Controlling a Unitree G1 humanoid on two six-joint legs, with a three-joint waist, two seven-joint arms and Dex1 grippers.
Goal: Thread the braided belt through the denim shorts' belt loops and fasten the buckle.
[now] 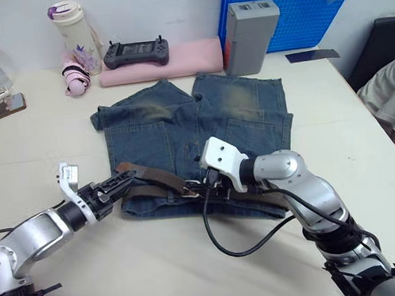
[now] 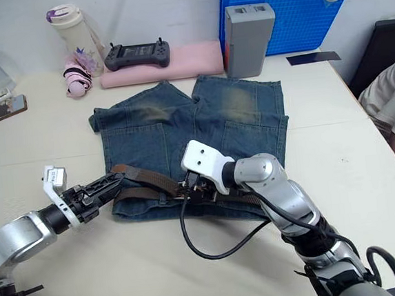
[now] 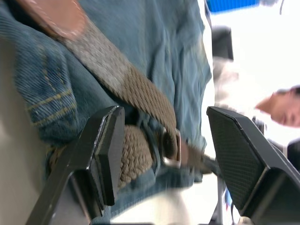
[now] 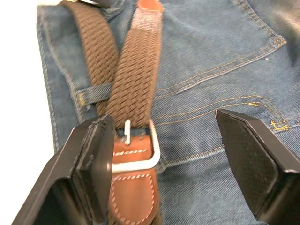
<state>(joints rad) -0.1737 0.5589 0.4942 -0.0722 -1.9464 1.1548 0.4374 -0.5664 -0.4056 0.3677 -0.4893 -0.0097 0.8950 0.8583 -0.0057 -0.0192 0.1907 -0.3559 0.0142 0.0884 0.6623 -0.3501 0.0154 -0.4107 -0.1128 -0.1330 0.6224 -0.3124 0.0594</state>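
Centrally, the braided belt (image 4: 133,75) lay along the waistband of the denim shorts (image 1: 182,128), passing through the buckle (image 4: 136,150); the right gripper (image 4: 164,168) stood spread over the buckle, the left gripper (image 3: 164,154) spread beside the belt's free end.

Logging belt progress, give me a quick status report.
Left gripper and right gripper both open over the denim shorts. Braided belt passed through the buckle on the waistband. Nothing in the way.

The denim shorts (image 1: 196,138) are laid mid-table (image 1: 39,155); a pink pad (image 1: 169,62), bottle (image 1: 75,27) and blue crate (image 1: 289,8) are lined along the far edge.
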